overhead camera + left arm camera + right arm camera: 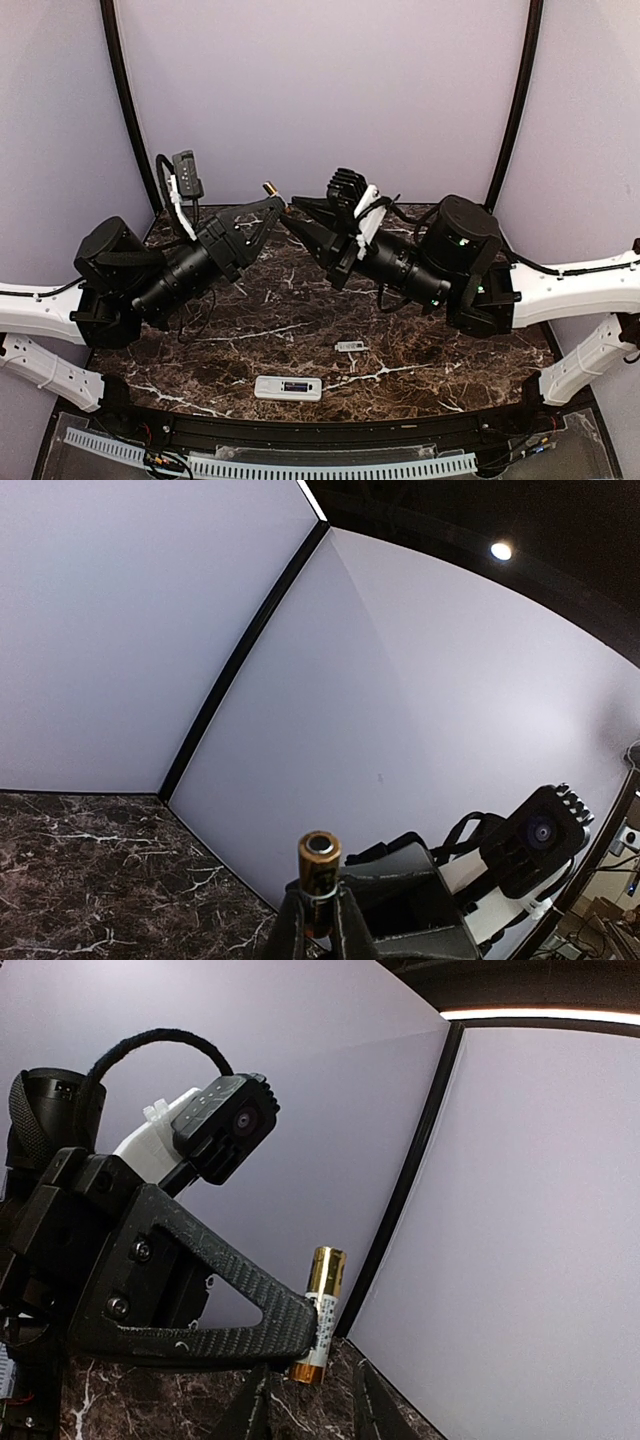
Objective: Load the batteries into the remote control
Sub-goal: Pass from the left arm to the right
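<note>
A gold battery with a white label (pixel 318 865) stands upright in my left gripper (pixel 318 925), which is shut on its lower half, raised over the back of the table. In the top view this battery (pixel 270 188) pokes up from the left gripper (pixel 273 204). My right gripper (pixel 312 1405) faces it tip to tip. Its jaws stand apart just below the battery (pixel 322 1300), touching nothing. The white remote control (pixel 288 388) lies near the front edge, its dark recess facing up.
A small flat white cover piece (pixel 350 346) lies on the dark marble table (pixel 300 320), right of and behind the remote. Pale walls close in the back and sides. The left arm's wrist camera (pixel 225 1125) sits above the left gripper.
</note>
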Action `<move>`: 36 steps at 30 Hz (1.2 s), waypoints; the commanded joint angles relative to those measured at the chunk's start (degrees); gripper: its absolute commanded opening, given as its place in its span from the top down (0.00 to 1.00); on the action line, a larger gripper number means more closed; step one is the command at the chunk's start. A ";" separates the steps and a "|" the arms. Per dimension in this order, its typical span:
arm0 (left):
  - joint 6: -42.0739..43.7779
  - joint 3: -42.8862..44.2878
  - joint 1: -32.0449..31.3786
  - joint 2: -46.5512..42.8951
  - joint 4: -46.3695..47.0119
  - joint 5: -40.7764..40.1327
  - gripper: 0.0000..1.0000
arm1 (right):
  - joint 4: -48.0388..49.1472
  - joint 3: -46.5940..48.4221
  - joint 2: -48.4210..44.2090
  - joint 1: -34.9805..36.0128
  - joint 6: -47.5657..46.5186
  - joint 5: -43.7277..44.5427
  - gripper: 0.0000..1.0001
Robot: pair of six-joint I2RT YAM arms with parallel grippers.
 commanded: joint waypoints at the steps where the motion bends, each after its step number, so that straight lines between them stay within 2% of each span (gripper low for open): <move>1: -0.78 0.31 0.30 -0.07 0.95 0.11 1.00 | 1.78 2.69 1.08 1.11 -0.45 1.49 0.76; 19: 0.13 -0.65 0.30 1.13 -0.56 -0.54 1.00 | 2.94 4.02 2.65 1.37 0.08 6.22 0.84; 29: 0.08 -1.44 0.30 0.99 -1.15 -1.69 1.00 | 3.07 4.05 2.78 1.35 0.31 6.80 1.00; 36: 0.43 -1.88 0.25 0.12 -1.36 -2.07 1.00 | 3.05 3.14 1.75 1.35 0.80 6.67 1.00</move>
